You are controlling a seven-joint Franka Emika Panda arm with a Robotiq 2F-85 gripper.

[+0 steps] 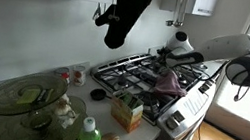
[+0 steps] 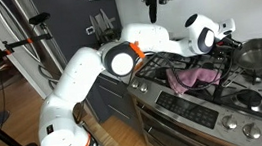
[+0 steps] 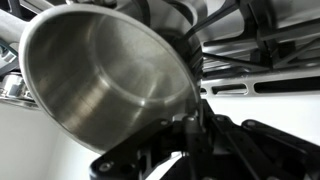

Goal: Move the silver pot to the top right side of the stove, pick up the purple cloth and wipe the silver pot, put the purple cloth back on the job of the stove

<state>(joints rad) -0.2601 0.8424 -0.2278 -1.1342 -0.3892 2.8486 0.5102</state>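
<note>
The silver pot (image 2: 259,52) is at the back right of the stove (image 2: 236,92). In the wrist view the silver pot (image 3: 100,80) fills the upper left, its inside facing the camera. Its rim runs down between my gripper's (image 3: 190,150) black fingers, which look shut on it. In an exterior view my gripper (image 2: 230,41) reaches in slanting downward, right beside the pot. The purple cloth (image 2: 197,75) lies crumpled on the grates at the stove's middle. It also shows in an exterior view (image 1: 169,82), under my arm.
A black oven mitt (image 1: 129,10) hangs over the stove's back. On the counter beside the stove stand glass bowls (image 1: 25,95), a green bottle (image 1: 89,135) and a small box (image 1: 127,111). The stove's knobs (image 2: 233,126) line its front edge.
</note>
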